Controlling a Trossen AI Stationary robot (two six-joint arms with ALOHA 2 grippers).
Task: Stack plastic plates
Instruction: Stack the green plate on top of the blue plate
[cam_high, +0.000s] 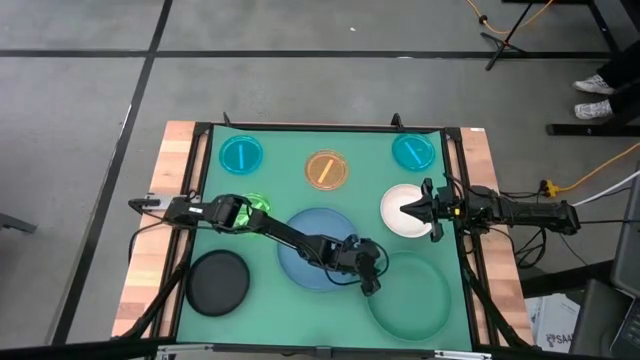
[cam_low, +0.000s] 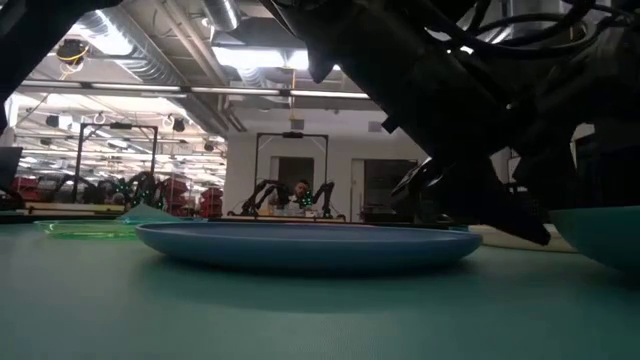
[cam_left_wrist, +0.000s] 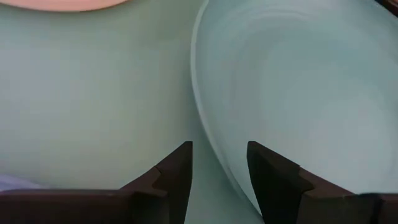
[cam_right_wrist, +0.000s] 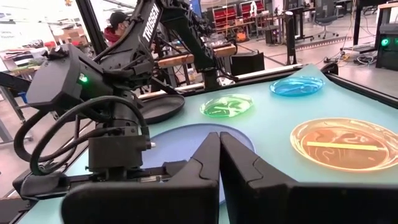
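All eight plates lie flat on the green mat. These are the light-blue plate (cam_high: 318, 245), dark-green plate (cam_high: 412, 297), black plate (cam_high: 219, 282), white plate (cam_high: 400, 212), orange plate (cam_high: 326, 169), lime-green plate (cam_high: 256, 204) partly under my left arm, and two cyan plates (cam_high: 241, 154) (cam_high: 413, 152). My left gripper (cam_high: 370, 283) is open at the dark-green plate's left rim (cam_left_wrist: 208, 124). One finger (cam_left_wrist: 273, 177) is over the plate's inside and the other (cam_left_wrist: 171, 177) is outside it. My right gripper (cam_high: 408, 211) is shut and points level over the white plate. My left gripper (cam_left_wrist: 219, 174) stands astride the dark-green plate's left rim, coming from above and slanting toward the table's right. I cannot tell whether either finger touches the rim. The plate lies flat on the mat.
Black rails frame the mat, with wooden table strips (cam_high: 150, 240) outside them. In the low view the light-blue plate (cam_low: 310, 243) fills the middle and the dark-green plate's wall (cam_low: 600, 238) is at the right. The right wrist view shows my left arm (cam_right_wrist: 118, 93) and a person beyond the table.
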